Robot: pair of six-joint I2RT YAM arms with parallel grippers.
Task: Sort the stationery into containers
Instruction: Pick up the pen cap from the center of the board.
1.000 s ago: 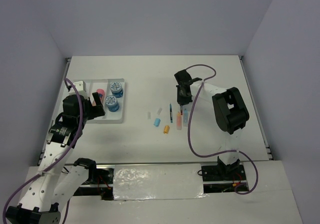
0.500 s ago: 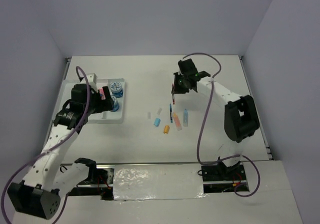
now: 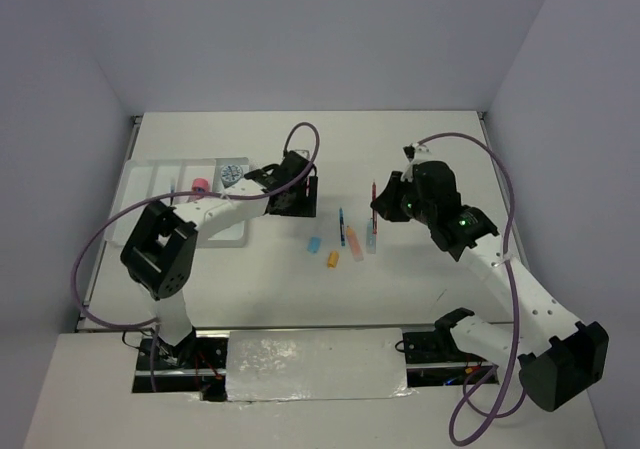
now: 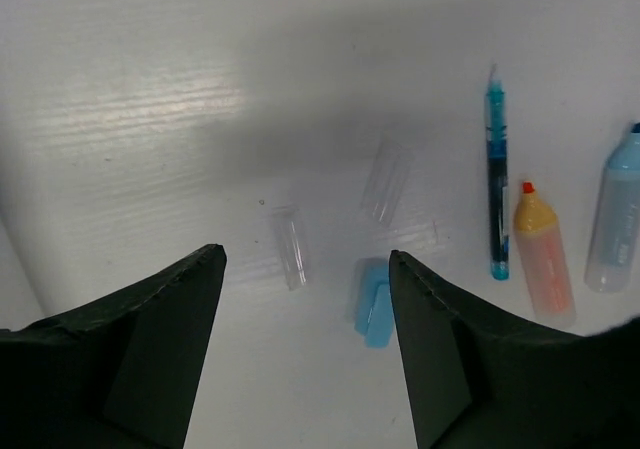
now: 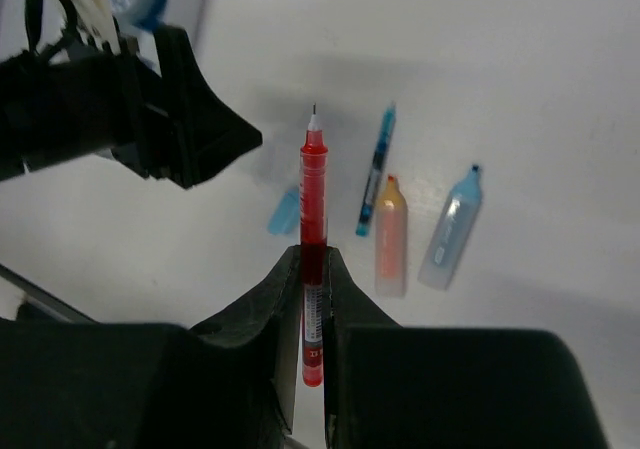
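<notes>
My right gripper (image 3: pixel 383 205) is shut on a red pen (image 3: pixel 374 193) and holds it above the table; the right wrist view shows the pen (image 5: pixel 314 184) clamped between the fingers (image 5: pixel 280 279). Below it lie a blue pen (image 5: pixel 376 169), a peach marker (image 5: pixel 390 234), a light-blue marker (image 5: pixel 452 227) and a light-blue piece (image 5: pixel 285 211). My left gripper (image 3: pixel 302 199) is open and empty over two clear pieces (image 4: pixel 291 247) (image 4: pixel 386 181) and the light-blue piece (image 4: pixel 373 301). The white tray (image 3: pixel 150 179) at far left holds a pink cylinder (image 3: pixel 200 184) and a blue-white roll (image 3: pixel 232 172).
An orange piece (image 3: pixel 333 259) lies near the light-blue piece (image 3: pixel 313 243). The left arm stretches across the tray's right side and hides part of it. Purple cables loop above both arms. Walls close the table at back and sides.
The left arm swung from over the tray rightward to the middle of the table. The right gripper lifted the red pen.
</notes>
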